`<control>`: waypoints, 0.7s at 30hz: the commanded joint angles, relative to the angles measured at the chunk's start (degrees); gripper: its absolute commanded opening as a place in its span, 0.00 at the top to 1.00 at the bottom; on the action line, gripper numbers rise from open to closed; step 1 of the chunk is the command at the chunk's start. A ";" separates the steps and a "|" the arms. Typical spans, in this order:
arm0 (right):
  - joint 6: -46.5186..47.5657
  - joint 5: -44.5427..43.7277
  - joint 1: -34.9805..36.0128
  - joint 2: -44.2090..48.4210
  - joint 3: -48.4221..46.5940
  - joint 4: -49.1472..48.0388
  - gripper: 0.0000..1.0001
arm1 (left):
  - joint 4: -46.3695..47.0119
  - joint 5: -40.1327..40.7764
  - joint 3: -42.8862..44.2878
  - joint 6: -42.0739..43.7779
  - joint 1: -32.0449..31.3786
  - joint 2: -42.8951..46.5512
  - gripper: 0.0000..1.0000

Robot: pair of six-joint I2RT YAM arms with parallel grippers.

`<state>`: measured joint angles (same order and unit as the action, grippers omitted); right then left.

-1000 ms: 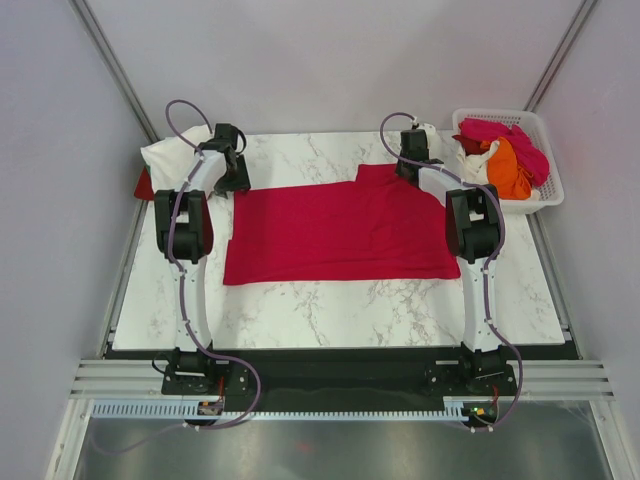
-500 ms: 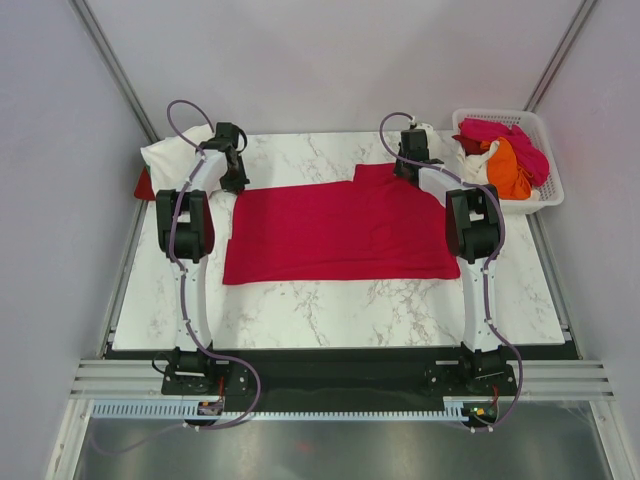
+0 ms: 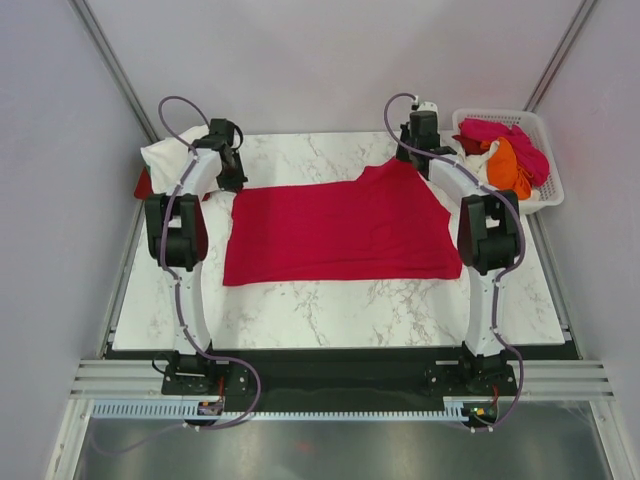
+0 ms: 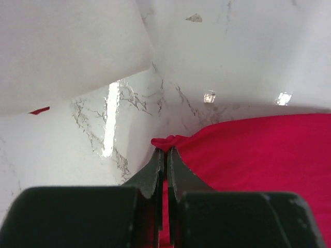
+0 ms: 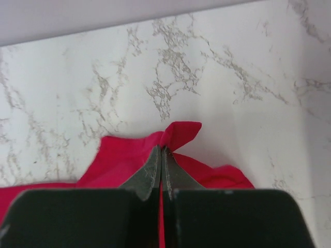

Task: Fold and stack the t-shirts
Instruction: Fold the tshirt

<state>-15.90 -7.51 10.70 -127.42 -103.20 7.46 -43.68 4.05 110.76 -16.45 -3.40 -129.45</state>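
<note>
Your crimson-red t-shirt (image 3: 340, 225) lies flat in the middle of the marble table (image 3: 330, 310), between the two arms, long axis running left to right. Its near edge is straight; the far-right corner is drawn up into a peak toward the back edge. You can't tell collar from hem here. Your left gripper (image 4: 166, 152) is clamped tight on the shirt's far-left corner, with a small bunch of red cloth at the tips. Your right gripper (image 5: 161, 150) is pinched closed on the far-right corner, with a red flap sticking out past the fingers. Both arms reach forward from the near-edge bases, elbows up, wrists at the far side. The left wrist sits near a cream-white shirt (image 3: 165, 155) at the far-left corner. The right wrist is just beside the white lattice basket (image 3: 548, 185), which holds pink and orange shirts (image 3: 510, 150).
</note>
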 commanded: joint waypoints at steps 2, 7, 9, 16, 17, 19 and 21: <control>2.63 2.41 -0.06 8.13 3.17 -0.52 1.00 | 0.61 -1.07 -2.21 0.36 -0.12 7.89 0.98; 2.89 4.43 0.20 13.06 9.05 -0.34 1.00 | 0.97 -0.19 -6.33 0.98 -0.12 12.55 0.98; 2.98 4.87 0.55 15.52 11.44 -0.35 1.00 | 1.49 0.34 -8.01 1.15 -0.12 13.87 0.98; 2.72 3.38 0.64 26.68 25.21 -0.78 1.00 | 3.86 0.52 -17.58 1.51 1.11 19.49 0.98; 2.80 3.12 0.64 29.39 26.46 -0.78 1.00 | 4.13 0.43 -18.47 1.68 1.11 20.45 0.98; 2.89 2.59 0.64 32.13 30.40 -0.79 1.00 | 4.74 0.08 -20.31 1.95 1.20 20.99 0.98; 2.81 2.50 0.73 36.08 33.05 -0.52 1.00 | 5.01 -0.01 -21.46 2.03 1.20 21.52 0.98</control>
<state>-13.65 -4.08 11.29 -98.04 -72.79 8.69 -41.32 4.12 90.70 -16.40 -2.66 -111.68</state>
